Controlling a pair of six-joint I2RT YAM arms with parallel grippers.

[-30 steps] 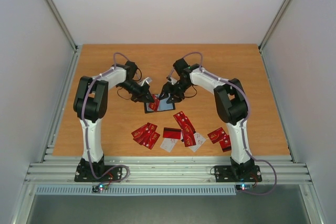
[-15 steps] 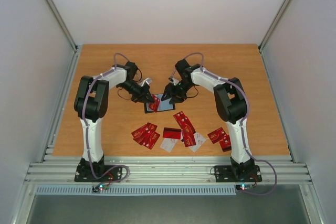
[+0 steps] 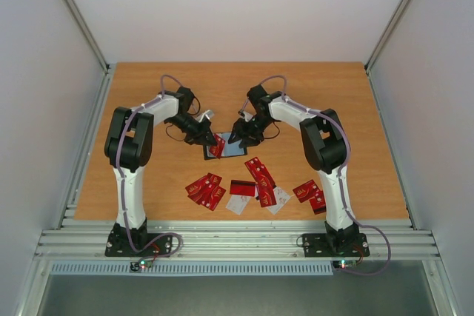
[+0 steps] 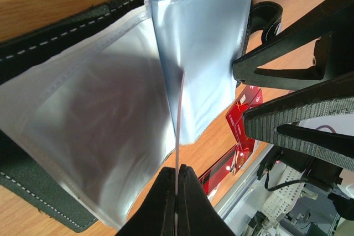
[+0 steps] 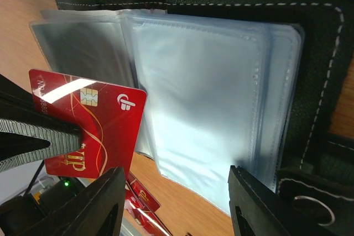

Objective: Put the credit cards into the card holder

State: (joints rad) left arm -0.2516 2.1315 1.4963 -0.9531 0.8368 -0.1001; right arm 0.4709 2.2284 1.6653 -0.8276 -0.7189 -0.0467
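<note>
The black card holder [image 3: 231,150] lies open in the middle of the table, its clear sleeves [image 5: 210,98] fanned out. My left gripper [image 4: 178,168] is shut on a red credit card [image 5: 91,120], seen edge-on in the left wrist view, and holds it upright at the sleeves' left edge [image 3: 215,146]. My right gripper [image 5: 177,203] stands open just over the sleeves, with nothing between its fingers [image 5: 260,203]. In the top view it [image 3: 238,138] faces the left gripper [image 3: 209,138] across the holder. Several more credit cards [image 3: 205,189] lie loose nearer the arm bases.
Loose cards lie in three groups near the front edge: red ones at the left, red and white ones [image 3: 259,183] in the middle, two red ones [image 3: 311,195] at the right. The holder's snap tab [image 5: 310,203] lies beside my right finger.
Almost nothing has moved. The right gripper has shifted very slightly by the holder, and the left gripper keeps the red card in the same place.
</note>
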